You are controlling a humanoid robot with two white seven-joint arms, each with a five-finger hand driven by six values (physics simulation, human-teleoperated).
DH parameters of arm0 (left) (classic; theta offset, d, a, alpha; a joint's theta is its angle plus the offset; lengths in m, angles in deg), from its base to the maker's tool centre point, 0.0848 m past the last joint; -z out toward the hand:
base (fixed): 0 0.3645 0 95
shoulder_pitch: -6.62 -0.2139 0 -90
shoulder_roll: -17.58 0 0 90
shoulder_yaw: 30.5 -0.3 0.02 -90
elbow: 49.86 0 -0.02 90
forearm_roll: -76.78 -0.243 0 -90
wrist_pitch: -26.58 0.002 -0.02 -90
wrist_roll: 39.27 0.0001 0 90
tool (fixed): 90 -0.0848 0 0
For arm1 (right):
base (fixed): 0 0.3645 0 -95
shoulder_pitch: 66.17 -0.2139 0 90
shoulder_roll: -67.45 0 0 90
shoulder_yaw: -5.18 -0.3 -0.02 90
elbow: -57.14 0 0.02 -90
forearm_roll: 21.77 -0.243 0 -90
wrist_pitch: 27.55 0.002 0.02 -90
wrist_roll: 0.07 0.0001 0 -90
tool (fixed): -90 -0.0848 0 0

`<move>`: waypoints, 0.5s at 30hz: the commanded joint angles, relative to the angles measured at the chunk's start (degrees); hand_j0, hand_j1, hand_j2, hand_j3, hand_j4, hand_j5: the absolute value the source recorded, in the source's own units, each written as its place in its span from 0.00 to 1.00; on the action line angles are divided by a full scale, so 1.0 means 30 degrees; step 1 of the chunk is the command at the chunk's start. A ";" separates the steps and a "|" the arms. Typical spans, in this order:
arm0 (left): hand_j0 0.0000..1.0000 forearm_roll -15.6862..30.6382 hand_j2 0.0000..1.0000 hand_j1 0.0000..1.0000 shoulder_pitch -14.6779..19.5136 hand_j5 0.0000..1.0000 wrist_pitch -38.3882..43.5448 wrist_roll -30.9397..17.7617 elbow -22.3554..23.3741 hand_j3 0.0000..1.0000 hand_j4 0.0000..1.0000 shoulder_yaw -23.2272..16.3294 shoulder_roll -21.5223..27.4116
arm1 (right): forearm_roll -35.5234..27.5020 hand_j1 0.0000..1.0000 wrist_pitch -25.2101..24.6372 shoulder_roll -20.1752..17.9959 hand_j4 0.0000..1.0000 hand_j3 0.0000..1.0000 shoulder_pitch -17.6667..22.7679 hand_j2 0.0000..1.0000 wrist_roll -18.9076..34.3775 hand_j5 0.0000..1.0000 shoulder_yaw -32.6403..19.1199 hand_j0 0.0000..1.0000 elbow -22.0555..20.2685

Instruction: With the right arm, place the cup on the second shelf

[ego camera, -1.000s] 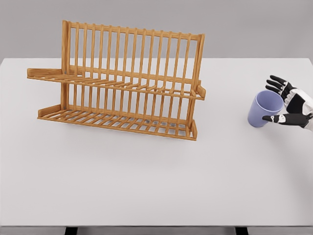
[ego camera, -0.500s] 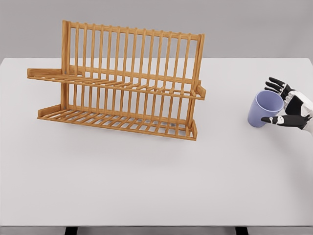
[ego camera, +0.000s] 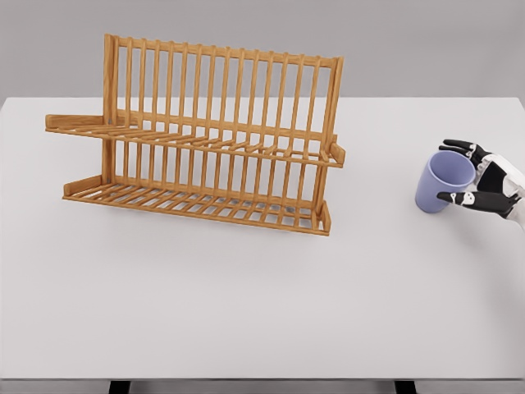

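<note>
A lilac cup [ego camera: 440, 184] stands on the white table [ego camera: 262, 295] at the far right, tilted a little with its mouth up and to the right. My right hand [ego camera: 453, 172] comes in from the right edge and brackets the cup. Its black fingers [ego camera: 459, 148] curl over the far rim and the thumb reaches along the near side, in a loose hold that has not closed. The wooden two-tier dish rack [ego camera: 205, 139] stands at the left and centre. Its upper shelf [ego camera: 189, 139] and lower shelf [ego camera: 197, 201] hold nothing. The left arm is out of view.
A wide stretch of bare table lies between the rack's right end post [ego camera: 328, 148] and the cup. The table's front edge runs along the bottom of the view and a grey wall stands behind.
The right hand's fingers have curled down and inward towards the cup's far rim, and the hand has edged slightly left. The cup and rack have not moved.
</note>
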 commanded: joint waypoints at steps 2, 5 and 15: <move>1.00 0.0002 1.00 1.00 0.0000 1.00 -0.0021 -0.0003 0.0001 1.00 1.00 0.0000 -0.0001 | -0.0118 0.72 -0.0055 -0.0053 0.72 0.72 0.0000 0.72 0.0002 0.72 -0.0019 0.72 -0.0121; 1.00 0.0002 1.00 1.00 -0.0029 1.00 -0.0021 -0.0003 0.0001 1.00 1.00 0.0000 -0.0001 | -0.0147 0.71 -0.0055 -0.0053 0.71 0.71 0.0000 0.71 0.0002 0.71 -0.0049 0.71 -0.0150; 1.00 0.0002 1.00 1.00 0.0000 1.00 0.0008 -0.0003 0.0001 1.00 1.00 0.0000 -0.0001 | -0.0235 0.68 -0.0436 -0.0083 0.68 0.68 -0.0557 0.68 0.0002 0.68 -0.0254 0.68 -0.1790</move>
